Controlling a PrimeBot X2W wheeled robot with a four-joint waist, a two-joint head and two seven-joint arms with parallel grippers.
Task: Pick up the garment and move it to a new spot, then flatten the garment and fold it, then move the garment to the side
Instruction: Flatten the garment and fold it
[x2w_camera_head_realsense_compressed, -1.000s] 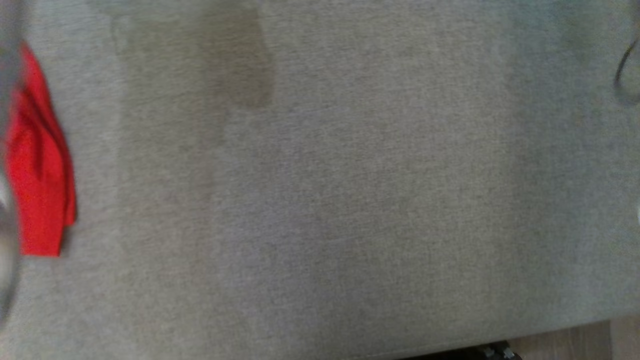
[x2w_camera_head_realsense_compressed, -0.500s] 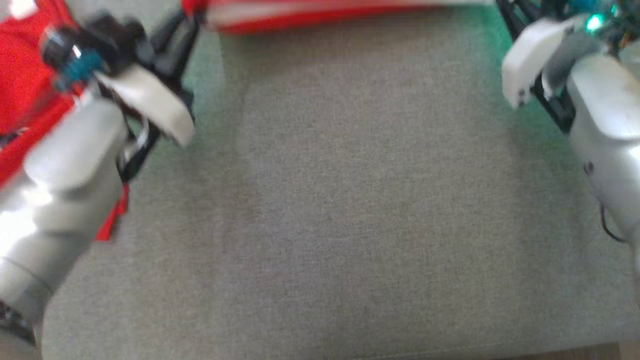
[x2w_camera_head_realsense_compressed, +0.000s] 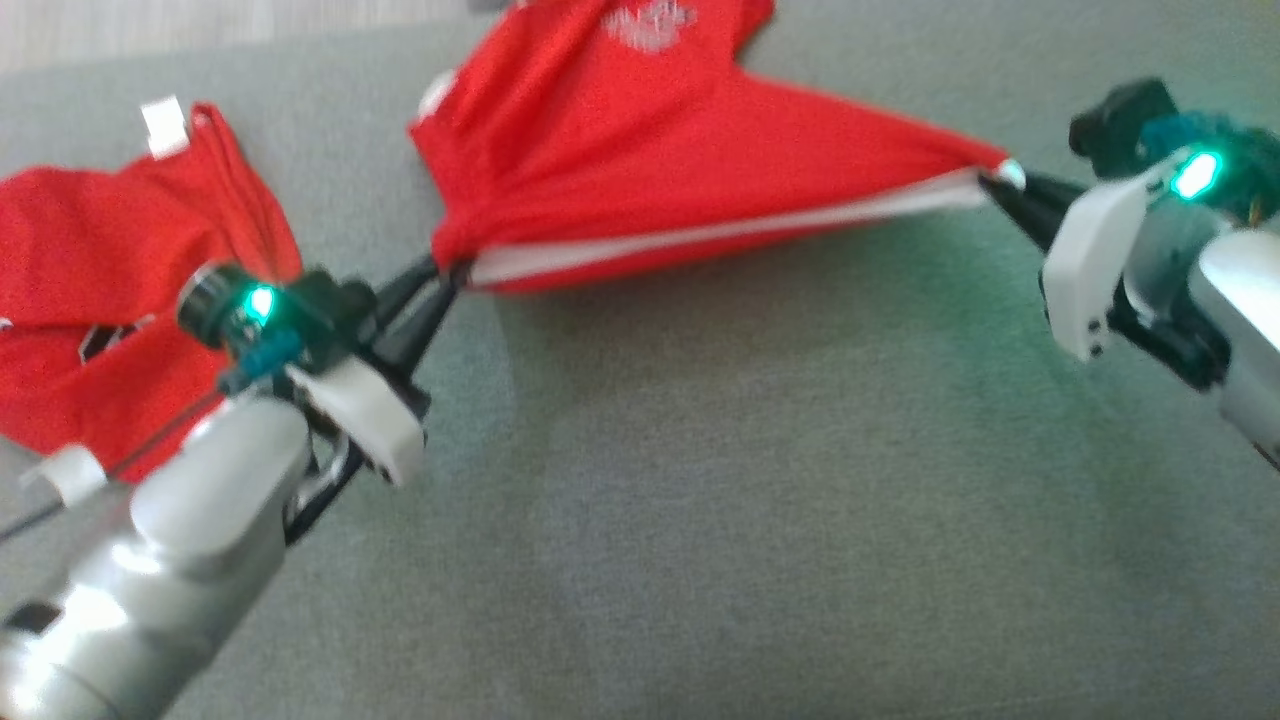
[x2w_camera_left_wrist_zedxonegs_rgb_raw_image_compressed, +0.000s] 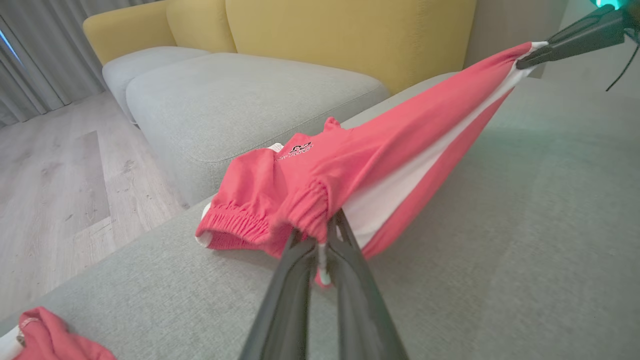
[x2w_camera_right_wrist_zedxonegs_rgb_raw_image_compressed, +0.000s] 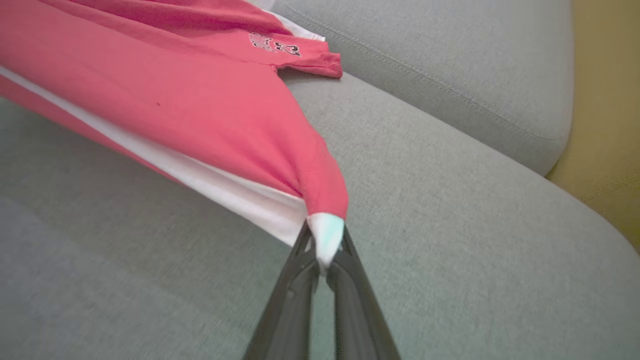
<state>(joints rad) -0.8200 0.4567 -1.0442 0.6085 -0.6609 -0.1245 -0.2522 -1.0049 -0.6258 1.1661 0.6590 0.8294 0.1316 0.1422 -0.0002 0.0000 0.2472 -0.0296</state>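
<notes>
The garment (x2w_camera_head_realsense_compressed: 650, 170) is a pair of red shorts with a white side stripe and a small printed logo, stretched taut between my two grippers above a grey cushion (x2w_camera_head_realsense_compressed: 750, 500). My left gripper (x2w_camera_head_realsense_compressed: 455, 272) is shut on its elastic waistband end (x2w_camera_left_wrist_zedxonegs_rgb_raw_image_compressed: 310, 210). My right gripper (x2w_camera_head_realsense_compressed: 1000, 180) is shut on the opposite corner (x2w_camera_right_wrist_zedxonegs_rgb_raw_image_compressed: 325, 232), also seen from the left wrist as dark fingers (x2w_camera_left_wrist_zedxonegs_rgb_raw_image_compressed: 575, 40). The far leg of the garment (x2w_camera_right_wrist_zedxonegs_rgb_raw_image_compressed: 280, 47) rests on the cushion.
A second red garment (x2w_camera_head_realsense_compressed: 110, 270) with white tags lies crumpled on the cushion at the left, behind my left forearm. A yellow sofa back (x2w_camera_left_wrist_zedxonegs_rgb_raw_image_compressed: 350, 35) and further grey seat cushions (x2w_camera_left_wrist_zedxonegs_rgb_raw_image_compressed: 240, 95) stand beyond; wooden floor (x2w_camera_left_wrist_zedxonegs_rgb_raw_image_compressed: 50, 175) lies past the edge.
The head camera has swung upward, bringing both grippers and the stretched garment fully into view. Both grippers stay shut on the garment.
</notes>
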